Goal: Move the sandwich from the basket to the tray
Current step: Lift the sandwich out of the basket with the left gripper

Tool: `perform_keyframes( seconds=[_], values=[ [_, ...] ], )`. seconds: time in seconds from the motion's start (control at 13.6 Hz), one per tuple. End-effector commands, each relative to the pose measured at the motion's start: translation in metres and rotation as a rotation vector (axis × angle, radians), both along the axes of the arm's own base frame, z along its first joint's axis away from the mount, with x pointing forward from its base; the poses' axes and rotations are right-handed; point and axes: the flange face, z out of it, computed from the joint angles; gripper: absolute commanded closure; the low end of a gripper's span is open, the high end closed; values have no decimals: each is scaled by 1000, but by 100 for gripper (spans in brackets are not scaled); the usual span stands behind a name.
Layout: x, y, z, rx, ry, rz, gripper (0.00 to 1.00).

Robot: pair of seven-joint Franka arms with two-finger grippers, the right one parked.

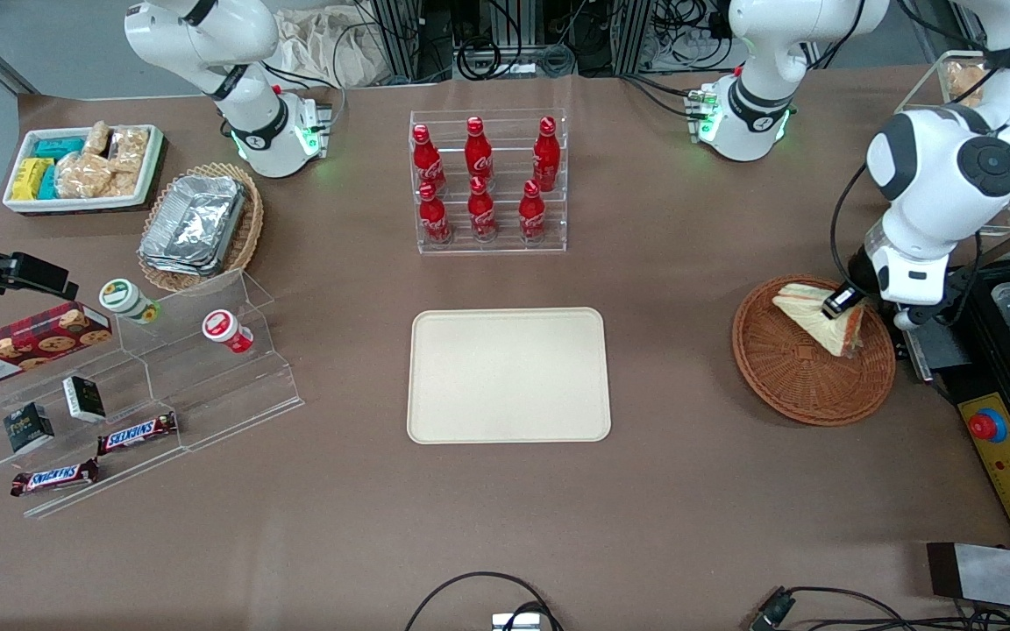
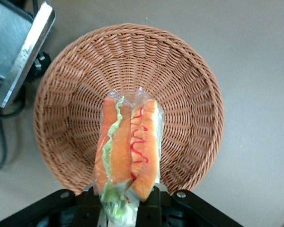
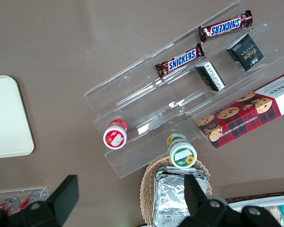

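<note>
The sandwich [image 1: 807, 311], a wrapped wedge of pale bread, hangs just above the round reddish-brown wicker basket [image 1: 785, 386] at the working arm's end of the table. My gripper [image 1: 847, 308] is shut on it, with the fingers [image 2: 154, 201] pressing both bread faces. In the left wrist view the sandwich [image 2: 130, 146] shows its orange and green filling, with the basket [image 2: 184, 85] under it. The cream tray [image 1: 509, 374] lies flat in the middle of the table, a good way from the basket toward the parked arm.
A clear rack of red cola bottles [image 1: 487, 180] stands farther from the front camera than the tray. A black unit with a red button [image 1: 987, 425] sits beside the basket at the table's end. A clear stepped stand with snacks [image 1: 137, 394] and a foil-container basket [image 1: 198, 223] are toward the parked arm's end.
</note>
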Motion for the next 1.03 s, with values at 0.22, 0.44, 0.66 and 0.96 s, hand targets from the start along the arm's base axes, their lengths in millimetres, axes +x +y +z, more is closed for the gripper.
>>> perform_keyframes(
  seconds=[0.22,0.44,0.66,0.96],
  values=[
    [6,-51,47,46,19,-244,77],
    [10,-89,65,58,13,-324,77],
    [11,-132,76,70,7,-407,73],
    [7,-174,76,73,3,-486,73]
  ],
)
